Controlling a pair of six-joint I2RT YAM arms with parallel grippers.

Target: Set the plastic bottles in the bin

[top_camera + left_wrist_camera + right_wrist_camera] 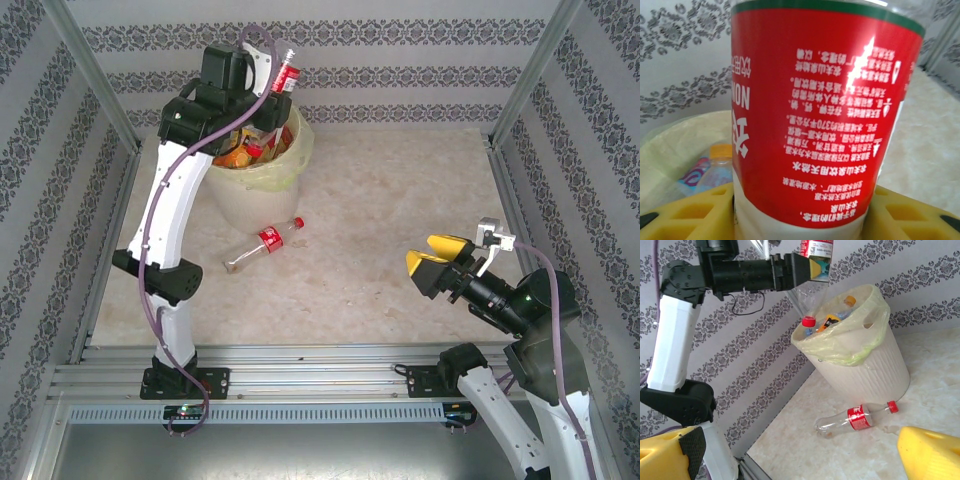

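Observation:
My left gripper [272,82] is shut on a red-labelled plastic bottle [287,74] held over the bin [250,200], a cream-white ribbed bucket with a pale yellow liner. The right wrist view shows that bottle [809,295] hanging cap down, its red cap level with the bin's [870,375] rim. Up close, the red label [815,115] sits between my yellow fingers [685,215]. Several bottles [245,152] lie inside the bin. Another red-labelled bottle [265,243] lies on its side on the table in front of the bin. My right gripper [440,262] hovers open and empty at the right.
Patterned walls with metal posts close in the table on the left, back and right. The bin stands in the back left corner, next to the left wall [755,360]. The aluminium rail [300,375] with both arm bases runs along the near edge.

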